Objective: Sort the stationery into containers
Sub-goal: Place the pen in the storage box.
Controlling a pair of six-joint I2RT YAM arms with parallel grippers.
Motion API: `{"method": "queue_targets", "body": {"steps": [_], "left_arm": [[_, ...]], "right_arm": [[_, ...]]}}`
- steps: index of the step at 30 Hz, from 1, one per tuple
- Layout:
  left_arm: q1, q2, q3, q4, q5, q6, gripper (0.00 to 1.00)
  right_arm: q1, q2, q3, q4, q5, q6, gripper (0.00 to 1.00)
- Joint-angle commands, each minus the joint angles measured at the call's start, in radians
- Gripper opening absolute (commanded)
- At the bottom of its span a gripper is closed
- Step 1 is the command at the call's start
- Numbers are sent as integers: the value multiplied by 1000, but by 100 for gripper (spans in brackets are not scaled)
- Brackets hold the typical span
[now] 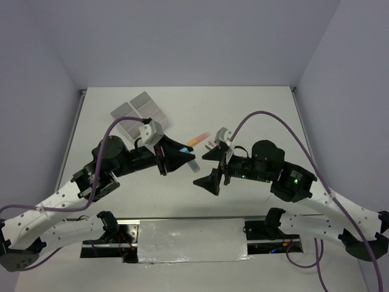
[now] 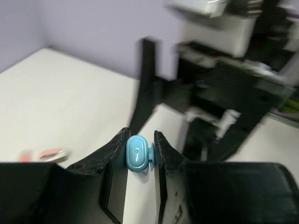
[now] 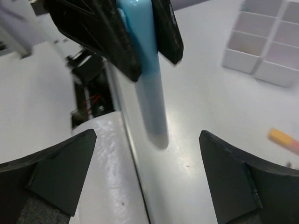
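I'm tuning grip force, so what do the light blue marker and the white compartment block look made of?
The light blue marker looks like smooth, slightly glossy plastic: a soft highlight runs along its rounded barrel. The white compartment block is probably rigid moulded plastic, matte to satin: thin, straight, even walls with little glare.

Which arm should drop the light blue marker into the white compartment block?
Left. The left gripper is clamped on the light blue marker and the compartment block lies on its side; the right gripper is open and empty.
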Motion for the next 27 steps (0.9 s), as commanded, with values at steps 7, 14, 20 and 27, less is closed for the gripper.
{"method": "queue_targets", "body": {"steps": [7, 14, 20, 27], "left_arm": [[69, 167, 40, -27, -1061, 130, 0], [399, 422, 154, 108, -1046, 12, 0], [500, 603, 244, 202, -1007, 1, 0], [542, 739, 287, 311, -1004, 15, 0]], "right_arm": [[-16, -174, -41, -50, 790, 142, 100], [-16, -230, -68, -111, 744, 195, 100], [-16, -273, -116, -96, 670, 208, 100], [-16, -203, -92, -108, 655, 169, 100]]}}
